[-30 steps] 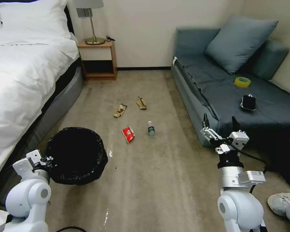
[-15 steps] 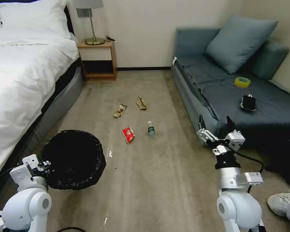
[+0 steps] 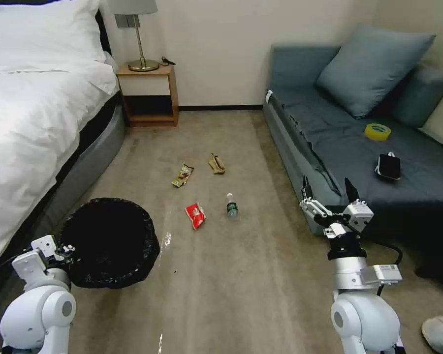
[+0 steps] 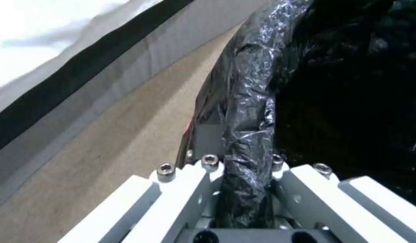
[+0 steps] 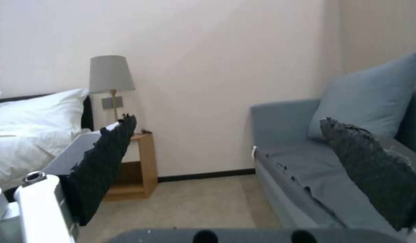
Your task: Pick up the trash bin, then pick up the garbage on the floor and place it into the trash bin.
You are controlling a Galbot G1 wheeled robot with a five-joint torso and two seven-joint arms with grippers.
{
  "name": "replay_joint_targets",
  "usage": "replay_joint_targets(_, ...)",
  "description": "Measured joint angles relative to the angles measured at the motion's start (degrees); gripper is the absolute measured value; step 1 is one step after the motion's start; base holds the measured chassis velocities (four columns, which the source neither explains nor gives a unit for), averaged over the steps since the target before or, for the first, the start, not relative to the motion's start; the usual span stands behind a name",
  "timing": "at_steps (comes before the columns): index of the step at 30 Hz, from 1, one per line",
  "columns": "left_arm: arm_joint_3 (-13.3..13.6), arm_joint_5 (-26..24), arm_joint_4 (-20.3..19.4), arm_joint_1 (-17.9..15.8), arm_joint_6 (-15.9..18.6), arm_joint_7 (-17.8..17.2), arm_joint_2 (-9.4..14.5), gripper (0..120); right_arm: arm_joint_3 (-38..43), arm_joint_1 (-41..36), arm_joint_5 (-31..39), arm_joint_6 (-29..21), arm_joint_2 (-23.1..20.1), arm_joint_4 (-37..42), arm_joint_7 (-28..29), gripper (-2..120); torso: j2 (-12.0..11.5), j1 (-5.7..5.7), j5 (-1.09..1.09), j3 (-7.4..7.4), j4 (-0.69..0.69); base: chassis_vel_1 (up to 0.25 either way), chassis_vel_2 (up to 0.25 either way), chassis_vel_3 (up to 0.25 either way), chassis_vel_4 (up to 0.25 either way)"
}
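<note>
While the view has shifted nearer the garbage (image 3: 196, 215), the left gripper (image 3: 64, 252) keeps pinching the trash bin (image 3: 108, 241) rim; the right gripper (image 3: 328, 194) hangs wide open, empty.

A tan carpet (image 3: 241, 275) is strewn mid-room with a candy wrapper (image 3: 182, 175), crumpled scrap (image 3: 216, 164), red packet (image 3: 195, 216) and bottle (image 3: 231, 206).
</note>
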Motion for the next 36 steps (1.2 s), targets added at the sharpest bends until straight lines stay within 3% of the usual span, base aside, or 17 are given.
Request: replay_joint_targets(36, -1.0, -0.9, 1.8, -1.7, 0.0, 0.2, -0.5, 3, -0.6, 1.0, -1.0, 0.1, 0.0, -2.1, -0.3, 100, 0.0, 0.00, 0.00, 0.00, 0.00, -0.150, 0.150, 0.147, -0.152)
